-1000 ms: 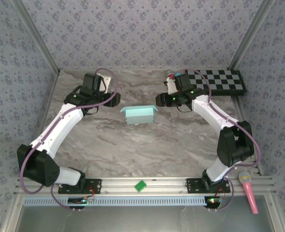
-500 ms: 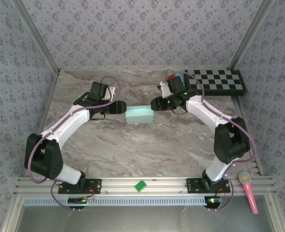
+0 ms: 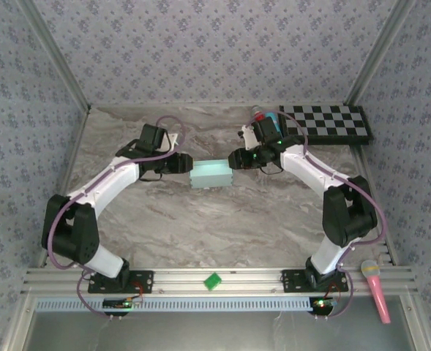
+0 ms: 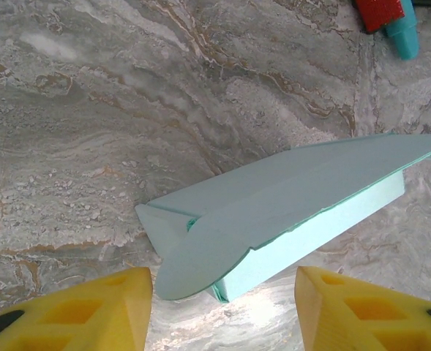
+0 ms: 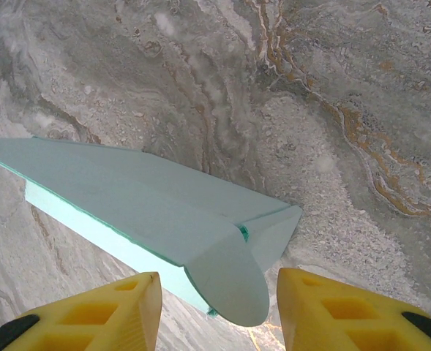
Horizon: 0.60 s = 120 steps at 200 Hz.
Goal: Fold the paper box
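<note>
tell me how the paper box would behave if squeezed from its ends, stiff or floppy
Probably floppy: the paper box is thin card with a loose rounded end flap, so a push would likely bend it. It looks hollow, so likely light and apt to slide on the marble-look table. A hard squeeze by the left end effector could crush it.

The overhead view is bright and evenly lit. Shadows are soft, no more than faint grey smudges under the arms on the table (image 3: 215, 219). Both wrist views are crisp on the marble veins. Under the near end of the paper box (image 4: 288, 190) the surface shows a small white glare patch — the box's long side glows a washed-out aqua.
</note>
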Motion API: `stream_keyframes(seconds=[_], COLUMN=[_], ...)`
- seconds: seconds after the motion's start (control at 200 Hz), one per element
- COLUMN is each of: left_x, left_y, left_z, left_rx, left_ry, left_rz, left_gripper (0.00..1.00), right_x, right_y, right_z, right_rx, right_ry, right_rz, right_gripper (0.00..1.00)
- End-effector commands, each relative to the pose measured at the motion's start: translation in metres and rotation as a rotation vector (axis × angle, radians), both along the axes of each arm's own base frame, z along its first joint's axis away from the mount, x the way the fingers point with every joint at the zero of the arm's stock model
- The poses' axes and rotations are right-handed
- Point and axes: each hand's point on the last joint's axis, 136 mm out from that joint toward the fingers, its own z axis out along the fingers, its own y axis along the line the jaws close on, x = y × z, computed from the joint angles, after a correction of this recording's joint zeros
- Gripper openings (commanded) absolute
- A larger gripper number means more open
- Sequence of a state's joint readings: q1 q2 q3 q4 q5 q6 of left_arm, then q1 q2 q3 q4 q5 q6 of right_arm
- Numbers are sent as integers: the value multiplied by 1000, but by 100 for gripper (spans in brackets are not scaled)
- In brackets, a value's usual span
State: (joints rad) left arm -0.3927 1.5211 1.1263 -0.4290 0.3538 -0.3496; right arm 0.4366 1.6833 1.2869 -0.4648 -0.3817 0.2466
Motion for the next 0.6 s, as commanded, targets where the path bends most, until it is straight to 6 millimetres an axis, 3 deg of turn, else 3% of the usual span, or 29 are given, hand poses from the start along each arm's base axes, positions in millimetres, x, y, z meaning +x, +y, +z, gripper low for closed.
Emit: stream_keyframes(seconds=[0.0,0.595], left_x=[2,2], left_y=[-6,-9], left_z=[8,3], left_rx=[-25,-37], left_ry=[-10,6], left_rz=[-21,-29], left_gripper=[54,41], right_x=[-5,-7], right_y=[-2,4], right_z=[-7,-7], right_rx=[-13,6], right_ry=[27,31], right_rz=[-12,-3], right_gripper=[46,35])
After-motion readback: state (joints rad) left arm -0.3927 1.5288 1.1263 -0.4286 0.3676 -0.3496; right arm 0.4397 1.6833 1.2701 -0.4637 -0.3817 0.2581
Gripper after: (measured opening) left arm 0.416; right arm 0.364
